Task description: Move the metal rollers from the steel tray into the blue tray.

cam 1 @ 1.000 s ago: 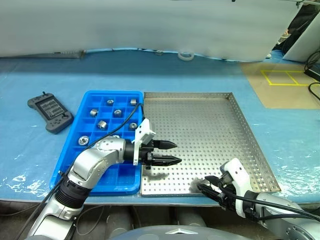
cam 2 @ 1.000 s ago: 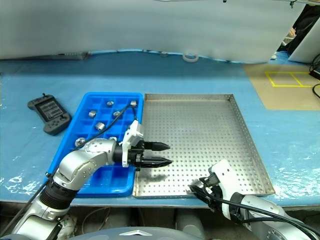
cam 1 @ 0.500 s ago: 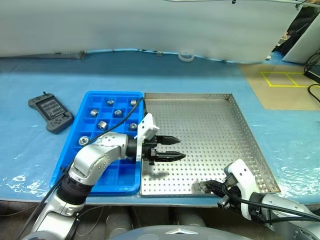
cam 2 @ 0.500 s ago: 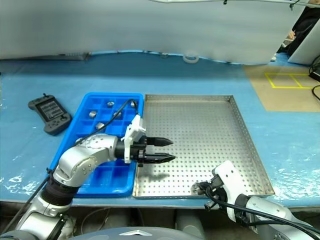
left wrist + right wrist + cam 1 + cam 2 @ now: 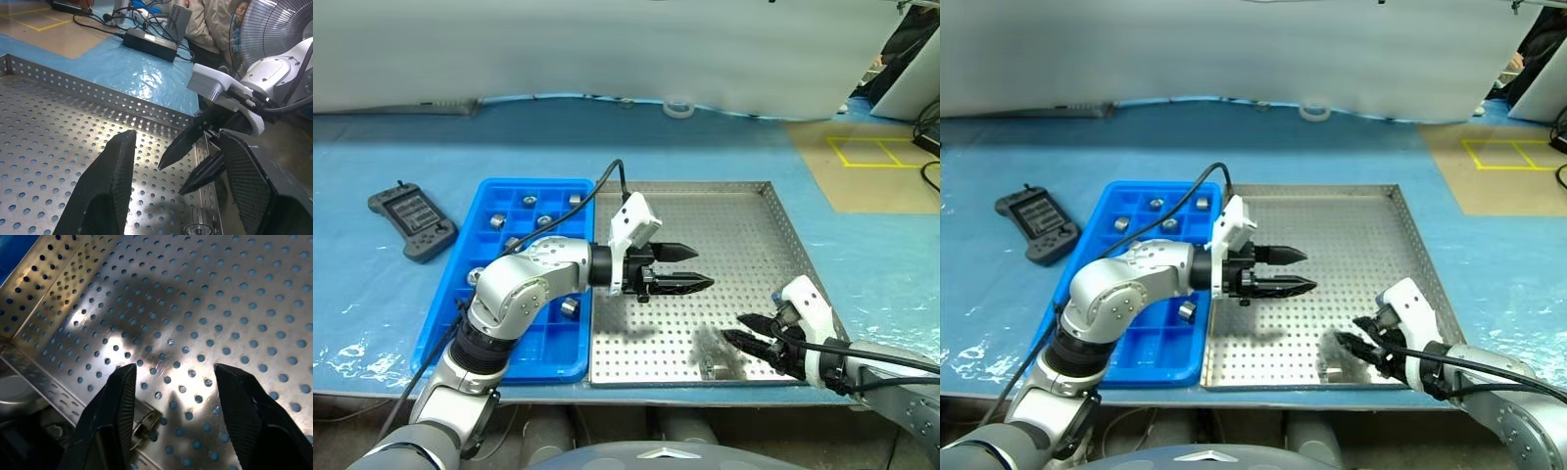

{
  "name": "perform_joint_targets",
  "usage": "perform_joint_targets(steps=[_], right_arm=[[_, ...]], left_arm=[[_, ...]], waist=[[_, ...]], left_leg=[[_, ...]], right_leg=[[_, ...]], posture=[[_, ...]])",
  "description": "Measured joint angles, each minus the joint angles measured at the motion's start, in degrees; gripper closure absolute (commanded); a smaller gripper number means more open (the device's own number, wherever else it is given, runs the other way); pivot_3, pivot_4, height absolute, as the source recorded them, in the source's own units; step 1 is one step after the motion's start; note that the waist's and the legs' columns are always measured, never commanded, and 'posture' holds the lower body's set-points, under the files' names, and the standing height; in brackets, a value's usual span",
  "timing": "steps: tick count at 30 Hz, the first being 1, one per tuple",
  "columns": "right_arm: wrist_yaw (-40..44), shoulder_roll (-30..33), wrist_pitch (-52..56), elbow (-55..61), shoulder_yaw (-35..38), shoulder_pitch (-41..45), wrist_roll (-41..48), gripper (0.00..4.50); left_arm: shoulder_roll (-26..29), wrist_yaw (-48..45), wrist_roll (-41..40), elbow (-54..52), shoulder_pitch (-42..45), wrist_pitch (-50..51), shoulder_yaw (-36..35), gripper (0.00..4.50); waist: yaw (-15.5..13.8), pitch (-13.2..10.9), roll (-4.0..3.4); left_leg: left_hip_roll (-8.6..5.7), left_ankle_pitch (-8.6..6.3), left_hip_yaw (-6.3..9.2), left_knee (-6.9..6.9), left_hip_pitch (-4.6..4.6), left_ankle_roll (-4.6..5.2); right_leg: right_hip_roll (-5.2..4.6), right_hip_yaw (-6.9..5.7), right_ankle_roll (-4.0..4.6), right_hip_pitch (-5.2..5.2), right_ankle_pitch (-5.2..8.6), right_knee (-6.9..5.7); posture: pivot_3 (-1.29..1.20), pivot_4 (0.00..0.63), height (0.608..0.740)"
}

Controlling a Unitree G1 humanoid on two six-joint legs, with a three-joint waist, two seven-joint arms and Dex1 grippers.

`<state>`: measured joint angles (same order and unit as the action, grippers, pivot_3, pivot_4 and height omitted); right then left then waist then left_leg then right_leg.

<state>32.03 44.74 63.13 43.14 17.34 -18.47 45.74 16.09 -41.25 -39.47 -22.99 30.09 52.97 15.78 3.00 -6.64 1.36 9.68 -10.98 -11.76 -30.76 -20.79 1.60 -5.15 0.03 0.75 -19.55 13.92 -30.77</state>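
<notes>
The steel tray (image 5: 734,225) has a perforated floor, and one metal roller (image 5: 715,370) lies in it close against the front rim. My right gripper (image 5: 731,327) hovers just right of and above that roller, open and empty. In the right wrist view the same roller (image 5: 144,423) sits beside the left of its two fingers (image 5: 110,426). My left gripper (image 5: 705,268) hangs level over the tray's middle, pointing right, open with nothing in it. The blue tray (image 5: 524,357) lies left of the steel tray and holds several rollers (image 5: 544,221) in its compartments.
A dark grey handheld controller (image 5: 411,223) lies on the blue table cover left of the blue tray. A roll of tape (image 5: 677,108) rests at the far edge. A cable runs from my left wrist across the blue tray. A brown mat with yellow lines (image 5: 876,152) is at the far right.
My left gripper has risen and swung right, from the blue tray's edge to over the steel tray's middle. My right gripper has risen and drawn back rightward, leaving a roller at the front rim.
</notes>
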Motion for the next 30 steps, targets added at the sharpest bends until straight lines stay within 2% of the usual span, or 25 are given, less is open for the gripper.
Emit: perform_joint_targets(steps=[3,6,11,15,18,21,24,30], right_arm=[[4.47,4.92,-0.27,-0.45,-0.44,-2.91,0.15,1.87],[7.62,6.83,-0.85,-0.58,-1.08,-4.33,0.16,1.87],[8.03,6.79,-1.85,-0.65,-5.14,-4.39,-0.85,1.87],[1.56,1.06,-0.88,-5.04,-7.45,3.88,-2.67,1.87],[0.05,0.35,1.17,-6.53,-6.94,5.42,-2.31,1.87],[0.5,0.62,3.54,-6.57,-5.38,5.63,0.08,1.87],[1.82,3.48,3.69,-5.25,-5.35,2.97,0.19,1.87],[2.75,3.73,3.89,-3.26,-5.31,2.12,1.81,1.87]], left_arm=[[0.3,-0.1,0.43,0.04,-1.83,-0.83,0.37,1.68],[1.34,-1.17,1.58,0.66,-4.45,-2.74,1.08,1.68],[1.44,-2.18,3.2,1.99,-5.89,-5.2,2.21,1.68],[0.89,-3.2,4.0,2.99,-5.89,-6.62,2.67,1.68],[2.09,-4.43,4.12,3.92,-6.01,-7.37,2.41,1.68],[3.23,-5.32,4.27,4.9,-6.23,-7.65,2.04,1.68],[2.87,-5.27,4.31,4.81,-6.26,-7.65,2.04,1.68],[3.46,-5.58,3.94,4.23,-6.31,-7.53,1.9,1.68]], waist=[[-0.63,-0.02,-0.13],[-0.67,-0.03,-0.09],[-0.78,-0.04,-0.09],[-0.45,-0.03,-0.04],[-0.8,-0.03,-0.09],[-0.99,-0.02,-0.12],[-1.26,-0.01,-0.11],[-1.17,-0.03,-0.13]], left_leg=[[-0.02,-0.15,-0.02,-0.12,0.03,0.2],[0.02,-0.16,-0.02,-0.21,0.05,0.19],[-0.04,-0.17,-0.01,-0.34,0.05,0.2],[-0.04,-0.14,-0.05,-0.4,-0.06,0.17],[-0.01,-0.13,-0.02,-0.27,-0.05,0.13],[0.0,-0.03,-0.03,-0.19,-0.2,-0.03],[-0.03,-0.14,-0.03,-0.22,-0.22,-0.02],[0.02,-0.22,-0.04,-0.27,-0.07,0.04]], right_leg=[[-0.05,0.01,0.01,0.11,0.01,0.06],[-0.04,0.0,0.0,0.13,0.02,0.06],[-0.08,0.07,-0.2,-0.11,0.14,0.07],[-0.09,0.12,-0.03,-0.34,0.04,0.02],[-0.06,0.05,-0.01,-0.33,0.02,-0.03],[-0.04,0.04,-0.01,-0.18,0.0,-0.03],[-0.06,0.04,0.0,-0.11,0.0,-0.02],[-0.05,0.06,0.02,-0.08,0.01,-0.01]], posture=[[-0.38,0.15,0.74],[-0.38,0.15,0.74],[-0.37,0.15,0.74],[-0.37,0.15,0.74],[-0.37,0.15,0.74],[-0.37,0.15,0.74],[-0.37,0.15,0.74],[-0.38,0.15,0.74]])
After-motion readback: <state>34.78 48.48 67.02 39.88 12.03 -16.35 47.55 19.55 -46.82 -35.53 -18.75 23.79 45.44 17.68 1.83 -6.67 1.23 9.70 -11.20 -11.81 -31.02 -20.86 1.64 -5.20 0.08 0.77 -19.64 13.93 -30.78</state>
